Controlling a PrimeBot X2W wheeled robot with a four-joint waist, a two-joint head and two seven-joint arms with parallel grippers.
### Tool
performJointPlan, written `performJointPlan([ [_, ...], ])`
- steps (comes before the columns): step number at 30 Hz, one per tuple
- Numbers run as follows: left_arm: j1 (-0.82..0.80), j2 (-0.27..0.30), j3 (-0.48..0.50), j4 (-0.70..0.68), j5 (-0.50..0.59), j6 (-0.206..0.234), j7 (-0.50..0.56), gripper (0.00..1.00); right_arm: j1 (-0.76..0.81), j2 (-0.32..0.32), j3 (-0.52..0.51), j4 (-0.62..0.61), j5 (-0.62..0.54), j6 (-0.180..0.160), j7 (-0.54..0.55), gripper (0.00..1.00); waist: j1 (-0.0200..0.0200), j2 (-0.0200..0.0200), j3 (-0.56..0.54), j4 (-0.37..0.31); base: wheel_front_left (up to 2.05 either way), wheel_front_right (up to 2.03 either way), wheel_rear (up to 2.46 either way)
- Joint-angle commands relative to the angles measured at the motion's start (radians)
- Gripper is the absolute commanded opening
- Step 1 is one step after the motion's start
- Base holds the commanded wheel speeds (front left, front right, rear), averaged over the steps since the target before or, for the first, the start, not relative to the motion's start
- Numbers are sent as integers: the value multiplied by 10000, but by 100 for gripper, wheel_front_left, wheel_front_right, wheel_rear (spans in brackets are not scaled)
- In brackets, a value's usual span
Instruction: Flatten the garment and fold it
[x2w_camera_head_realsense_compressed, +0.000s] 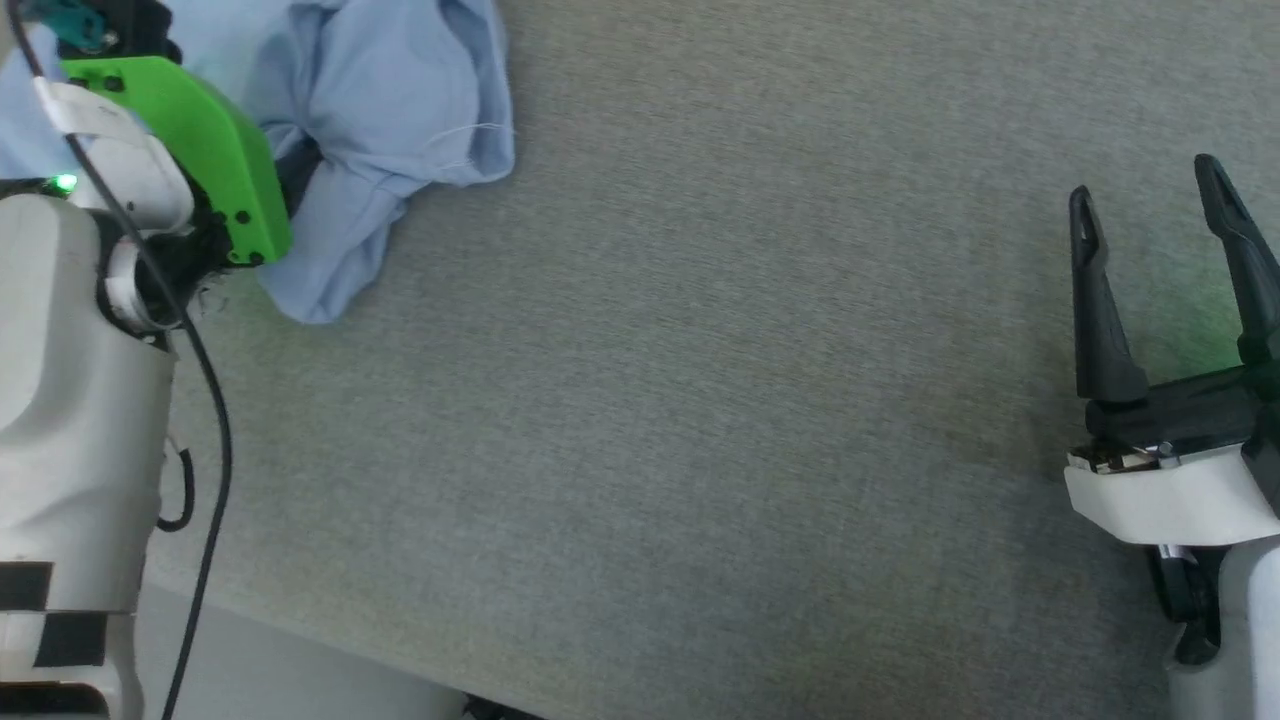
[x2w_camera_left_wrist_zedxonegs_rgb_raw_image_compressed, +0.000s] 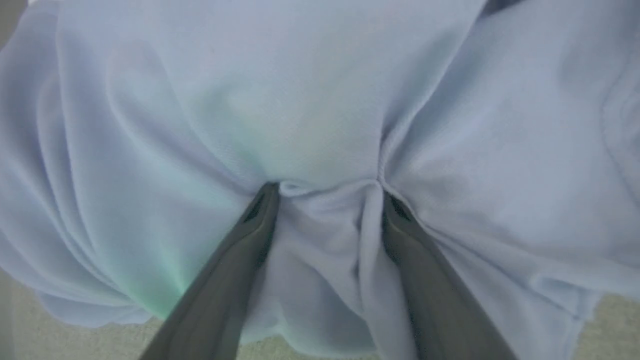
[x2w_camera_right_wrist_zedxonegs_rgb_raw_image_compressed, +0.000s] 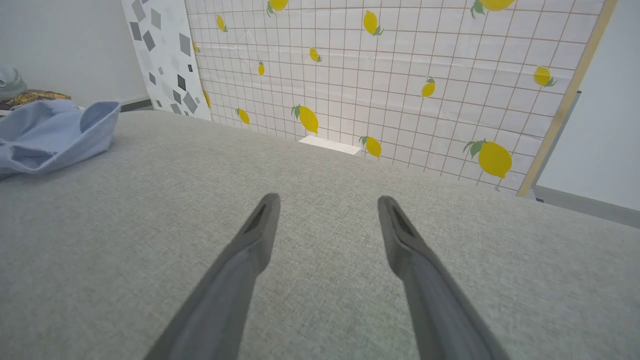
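Note:
The garment (x2w_camera_head_realsense_compressed: 380, 120) is a light blue crumpled heap at the top left of the head view. In the left wrist view my left gripper (x2w_camera_left_wrist_zedxonegs_rgb_raw_image_compressed: 327, 192) stands open, its two fingers pushed into the garment (x2w_camera_left_wrist_zedxonegs_rgb_raw_image_compressed: 310, 100), with a bunched fold of cloth between them. In the head view the green wrist bracket (x2w_camera_head_realsense_compressed: 200, 150) hides those fingers. My right gripper (x2w_camera_head_realsense_compressed: 1143, 182) hovers open and empty at the far right, well away from the cloth. In the right wrist view the right gripper (x2w_camera_right_wrist_zedxonegs_rgb_raw_image_compressed: 327, 199) has bare surface between its fingers, and the garment (x2w_camera_right_wrist_zedxonegs_rgb_raw_image_compressed: 50, 130) lies far to the left.
A grey fabric-covered table (x2w_camera_head_realsense_compressed: 700, 400) carries everything; its front edge (x2w_camera_head_realsense_compressed: 300, 630) runs across the lower left. Beyond the far edge stands a lemon-patterned grid panel (x2w_camera_right_wrist_zedxonegs_rgb_raw_image_compressed: 400, 75) and a grey-speckled board (x2w_camera_right_wrist_zedxonegs_rgb_raw_image_compressed: 165, 55). Some other cloth items (x2w_camera_right_wrist_zedxonegs_rgb_raw_image_compressed: 20, 95) lie at the far left.

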Motion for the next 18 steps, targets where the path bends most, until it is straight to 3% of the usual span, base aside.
performJointPlan([
  [1,268,25,-12,148,-3,67,-124,4,-214,2,-30,-51,91,-17,-27,100,-1,-1,128,-256,0,0,0],
  [2,282,41,13,166,5,51,-266,0,-218,-2,-53,-44,99,-17,-33,100,-1,-1,107,-282,0,0,0],
  [10,139,290,283,317,-26,-400,-1603,0,-167,102,-116,222,173,-17,-185,100,-1,-1,-544,-293,0,0,0],
  [18,-49,1208,494,-497,468,-559,-2772,0,21,415,-139,704,273,-17,-473,100,-1,-1,-1784,-323,0,0,0],
])
